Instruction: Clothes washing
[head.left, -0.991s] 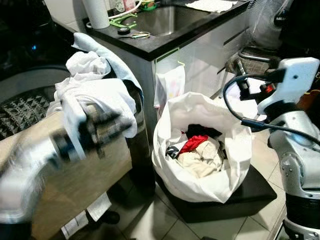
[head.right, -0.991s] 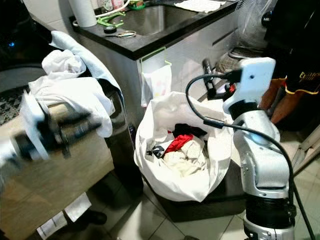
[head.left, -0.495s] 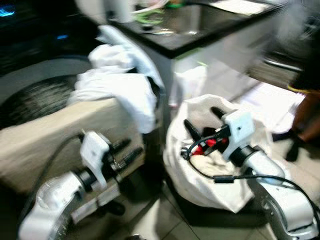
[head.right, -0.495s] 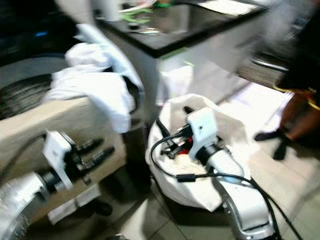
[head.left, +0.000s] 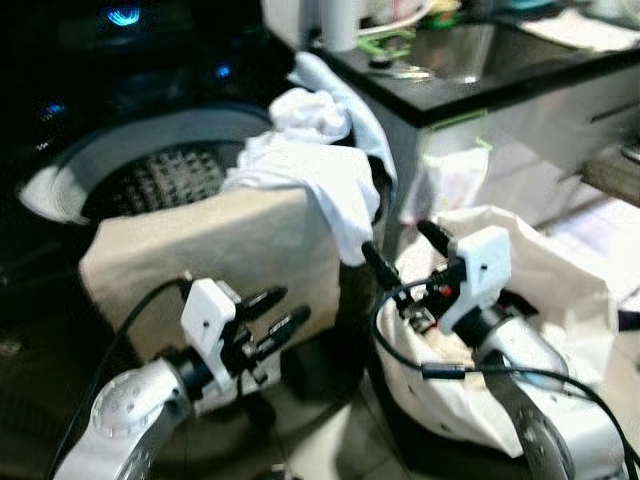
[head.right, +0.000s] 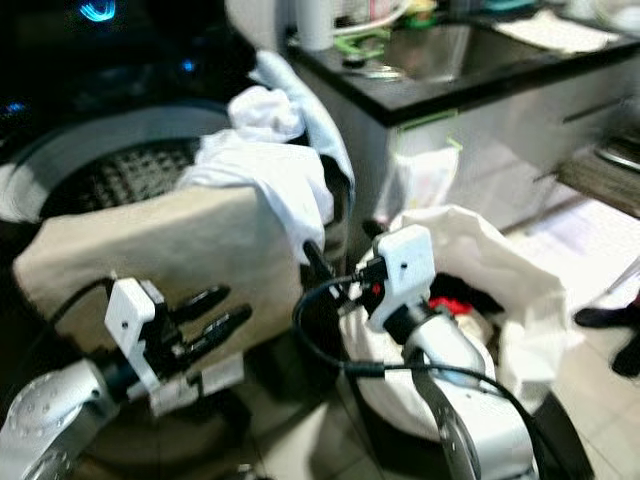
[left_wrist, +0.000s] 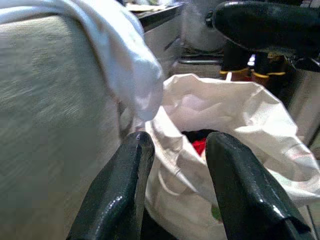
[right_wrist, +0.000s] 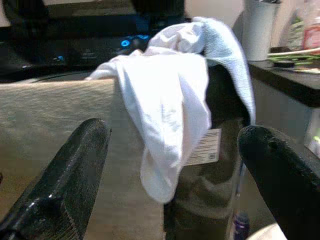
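A top-loading washer's drum (head.left: 150, 178) is open on the left. A beige cloth (head.left: 220, 245) hangs over its front. White garments (head.left: 315, 170) and a light blue cloth (head.left: 340, 90) are piled on its right rim. To the right, a white laundry bag (head.left: 555, 290) holds clothes, one of them a red garment (left_wrist: 200, 146). My left gripper (head.left: 276, 310) is low in front of the beige cloth, open and holding nothing. My right gripper (head.left: 408, 252) hovers at the bag's left edge, open wide, pointing at the hanging white garment (right_wrist: 170, 110).
A black countertop with a sink (head.left: 470, 50) runs behind the bag, with a paper roll (head.left: 340, 18) at its corner. A small plastic bag (head.left: 452, 178) hangs on the cabinet front. A person's foot (head.right: 608, 318) is on the tiled floor at the right.
The camera has swung left toward the washer. My left gripper came off the white garments and dropped low in front of the beige cloth. My right arm came down beside the bag.
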